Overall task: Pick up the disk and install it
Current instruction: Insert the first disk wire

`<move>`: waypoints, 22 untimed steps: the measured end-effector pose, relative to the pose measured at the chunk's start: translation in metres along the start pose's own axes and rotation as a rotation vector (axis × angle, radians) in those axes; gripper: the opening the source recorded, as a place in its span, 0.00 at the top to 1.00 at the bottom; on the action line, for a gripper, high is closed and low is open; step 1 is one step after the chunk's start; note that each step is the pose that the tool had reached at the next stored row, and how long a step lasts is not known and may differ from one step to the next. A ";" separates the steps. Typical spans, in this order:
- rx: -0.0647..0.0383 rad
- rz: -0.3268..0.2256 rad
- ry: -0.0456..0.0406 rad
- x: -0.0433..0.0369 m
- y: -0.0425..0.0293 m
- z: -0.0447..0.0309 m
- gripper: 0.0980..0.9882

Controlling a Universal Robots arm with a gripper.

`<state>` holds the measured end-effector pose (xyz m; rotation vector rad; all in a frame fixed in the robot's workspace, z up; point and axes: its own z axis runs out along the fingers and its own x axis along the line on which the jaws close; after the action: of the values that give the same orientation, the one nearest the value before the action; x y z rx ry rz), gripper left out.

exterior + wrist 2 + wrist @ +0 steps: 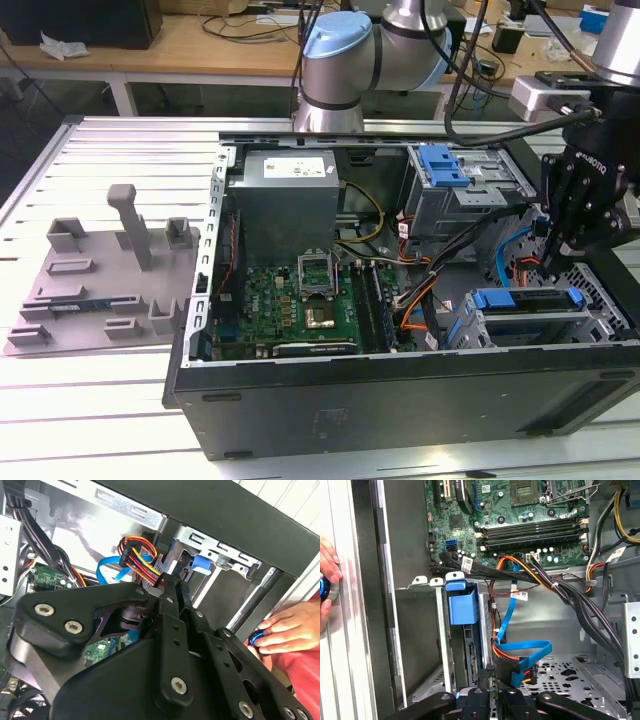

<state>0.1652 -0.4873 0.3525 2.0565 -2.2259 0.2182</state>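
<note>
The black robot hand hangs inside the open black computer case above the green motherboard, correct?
No. In the exterior view the black robot hand hangs inside the open black computer case by the silver metal drive cage, not above the green motherboard.

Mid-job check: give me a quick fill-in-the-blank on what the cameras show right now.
The gripper hangs at the exterior view's ___ end of the computer case.
The grey tray lies to that view's ___ of the case.
The disk near the gripper has a ___ carrier.
Missing: right; left; blue.
</note>
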 end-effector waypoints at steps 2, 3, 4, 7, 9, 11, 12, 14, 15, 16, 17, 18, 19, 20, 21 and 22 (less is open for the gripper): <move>0.000 -0.004 -0.0042 0.0022 -0.0002 0.0003 0.93; 0.000 -0.006 -0.0066 0.0031 -0.0002 0.0005 0.93; 0.000 -0.008 -0.0103 0.0040 -0.0003 0.0007 0.93; -0.002 -0.013 -0.0261 0.0057 -0.0004 0.0010 0.93; -0.004 -0.015 -0.0466 0.0066 -0.0005 0.0011 0.93; -0.006 -0.019 -0.0856 0.0090 -0.0007 0.0014 0.93; -0.007 -0.020 -0.0977 0.0103 -0.0008 0.0015 0.93; -0.008 -0.020 -0.1098 0.0139 -0.0010 0.0019 0.93; -0.008 -0.020 -0.1097 0.0141 -0.0010 0.0019 0.93; -0.008 -0.020 -0.1099 0.0143 -0.0011 0.0020 0.93; -0.008 -0.020 -0.1099 0.0143 -0.0011 0.0020 0.93; -0.008 -0.020 -0.1098 0.0145 -0.0011 0.0020 0.93; -0.008 -0.020 -0.1099 0.0146 -0.0011 0.0020 0.93; -0.008 -0.020 -0.1098 0.0152 -0.0012 0.0021 0.93; -0.008 -0.020 -0.1104 0.0162 -0.0012 0.0023 0.93; -0.008 -0.020 -0.1142 0.0177 -0.0013 0.0025 0.93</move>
<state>0.1652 -0.5052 0.3532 2.1369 -2.2647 0.0919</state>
